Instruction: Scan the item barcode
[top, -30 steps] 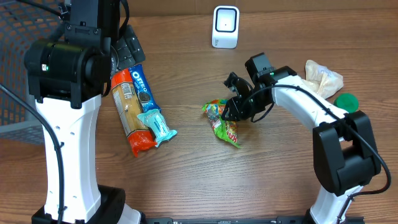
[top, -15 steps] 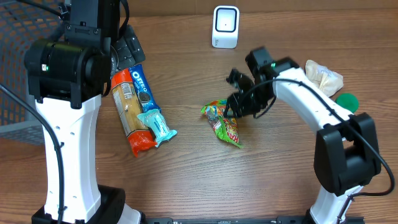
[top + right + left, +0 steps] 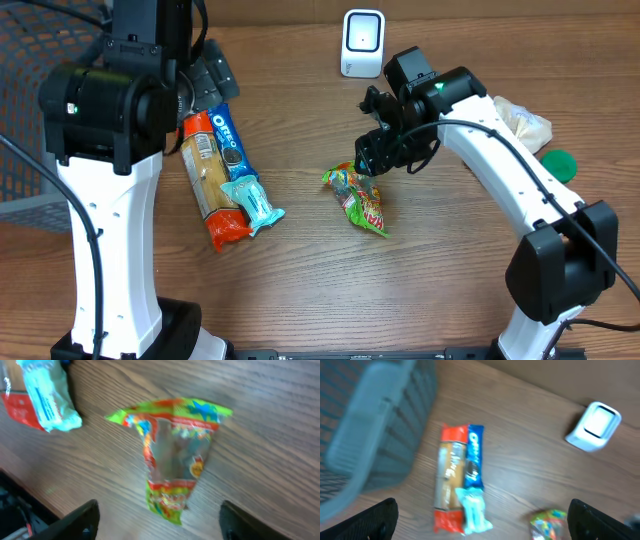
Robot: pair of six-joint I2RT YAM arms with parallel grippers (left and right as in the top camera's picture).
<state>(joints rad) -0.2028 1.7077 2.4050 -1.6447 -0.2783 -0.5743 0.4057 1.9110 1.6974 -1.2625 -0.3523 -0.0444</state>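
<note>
Candy bag [image 3: 362, 200] free beneath right gripper [image 3: 368, 160]
Fingers [image 3: 82, 522] spread wide, empty, one either side of the bag's long axis, which points straight ahead of them.

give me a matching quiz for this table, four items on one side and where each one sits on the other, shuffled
Things:
1 scanner
2 candy bag
3 cookie pack
4 teal packet

Places:
a alongside the orange pack, touching it
b farthest from the robot, standing on its own
c overlapping the near end of the orange pack
d beneath the right gripper

Pairs: 1-b, 2-d, 3-a, 4-c
</note>
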